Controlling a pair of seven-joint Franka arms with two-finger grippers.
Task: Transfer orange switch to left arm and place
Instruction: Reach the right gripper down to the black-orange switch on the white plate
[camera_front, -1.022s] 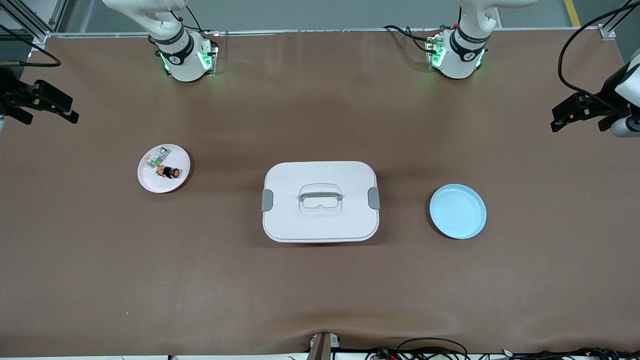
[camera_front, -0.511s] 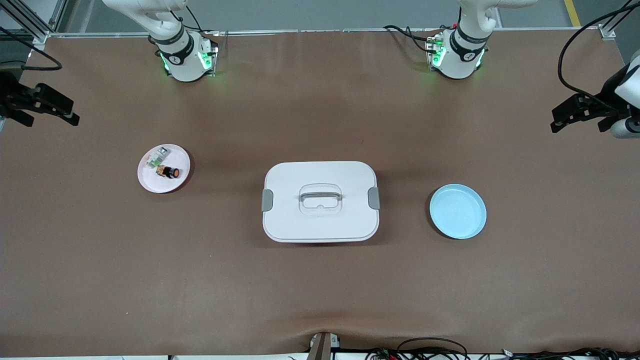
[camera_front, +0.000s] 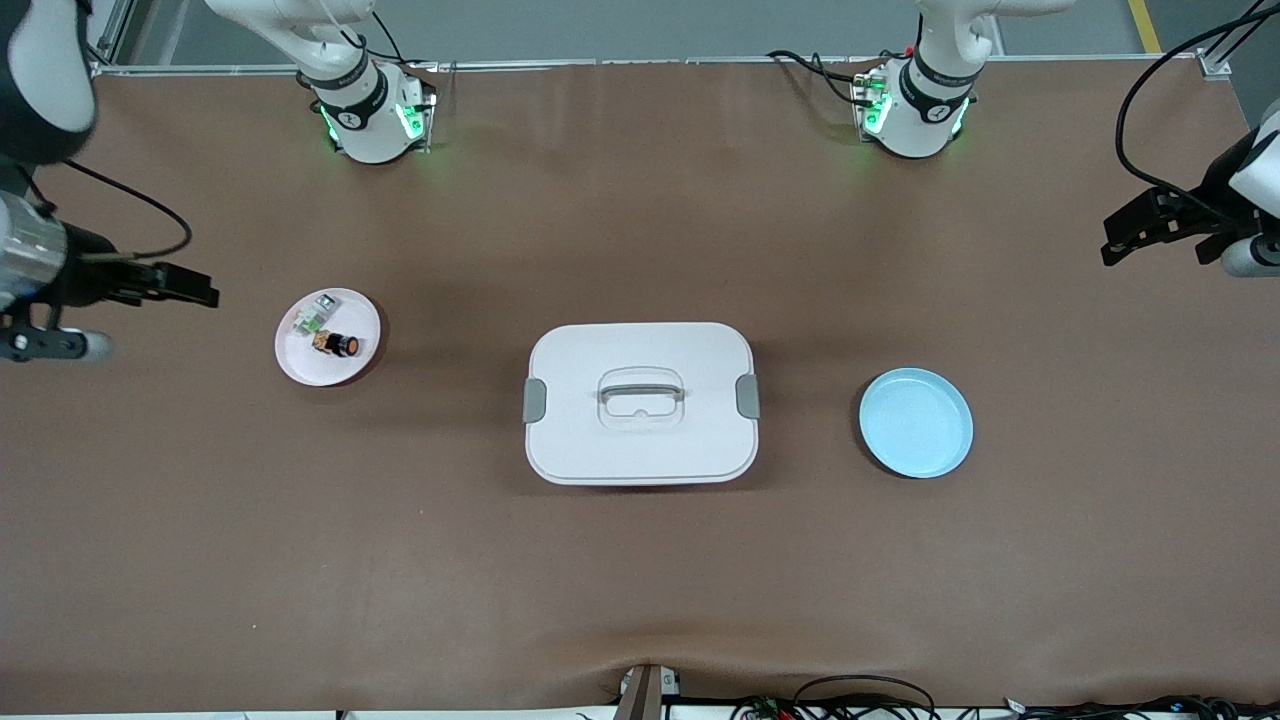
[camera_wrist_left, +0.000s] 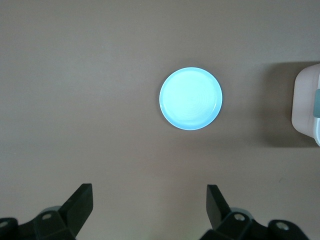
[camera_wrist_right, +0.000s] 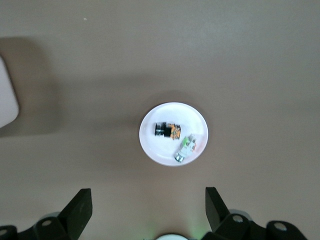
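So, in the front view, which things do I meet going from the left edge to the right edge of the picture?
Right end effector → pink plate with the orange switch → box → blue plate → left end effector.

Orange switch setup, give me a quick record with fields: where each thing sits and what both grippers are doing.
orange switch: lying on the white plate, beside the green-and-grey part
box: mid-table, lid on, between the two plates
blue plate: empty, toward the left arm's end
right gripper: open, holding nothing, over bare table near the white plate
left gripper: open, holding nothing, over bare table at its own end
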